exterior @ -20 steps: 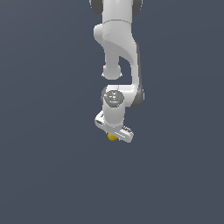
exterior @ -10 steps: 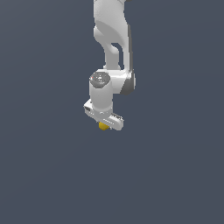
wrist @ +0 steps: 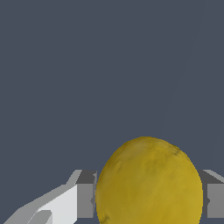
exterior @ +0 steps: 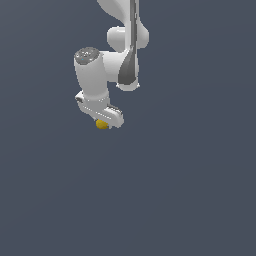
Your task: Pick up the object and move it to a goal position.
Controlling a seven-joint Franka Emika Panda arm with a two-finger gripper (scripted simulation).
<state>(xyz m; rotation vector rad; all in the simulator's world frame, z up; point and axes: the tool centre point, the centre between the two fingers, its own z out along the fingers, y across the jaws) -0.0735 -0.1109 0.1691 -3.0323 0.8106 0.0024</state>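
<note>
The object is a small yellow-orange lemon-like blob [exterior: 102,124], held under the white gripper [exterior: 103,123] in the exterior view. In the wrist view the blob [wrist: 148,183] fills the space between the two grey fingertips [wrist: 85,199], which press on its two sides. The gripper is shut on it and holds it above the plain grey ground. The fingers are mostly hidden behind the hand in the exterior view.
The white arm [exterior: 122,55] comes down from the top of the exterior view. Around it there is only a flat dark grey-blue surface [exterior: 190,190]. No goal marker shows.
The arm has carried the gripper and the blob up and toward the exterior view's left, and the wrist has turned. The blob stays gripped.
</note>
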